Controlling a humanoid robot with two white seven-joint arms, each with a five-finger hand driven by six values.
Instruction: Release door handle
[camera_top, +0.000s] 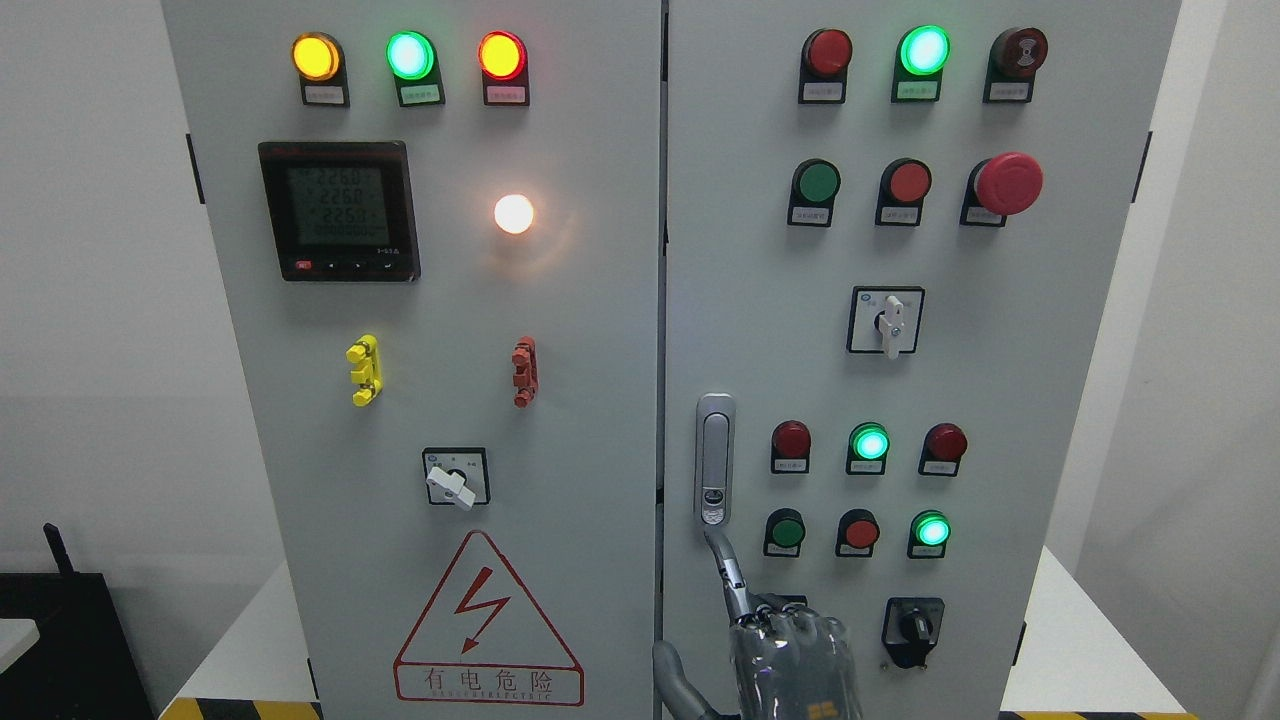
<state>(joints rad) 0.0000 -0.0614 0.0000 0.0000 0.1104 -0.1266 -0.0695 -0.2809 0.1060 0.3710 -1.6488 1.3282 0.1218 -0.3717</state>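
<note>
Risk: my hand (790, 650), one finger out, others curled, holding nothing, touches handle (714, 460) base; careless retreat could snag it.

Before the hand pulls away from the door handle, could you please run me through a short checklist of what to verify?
1. Silver vertical door handle lies flush in its housing: ok.
2. Hand has let go: one extended finger reaches up to the handle's lower end; whether it touches, cannot tell.
3. The other fingers are curled and hold nothing: ok.
4. Right grey cabinet door looks shut: ok.
5. Which arm this is: the right, it rises from the bottom edge near the middle.
6. Black rotary switch beside the hand is untouched: ok.
</note>
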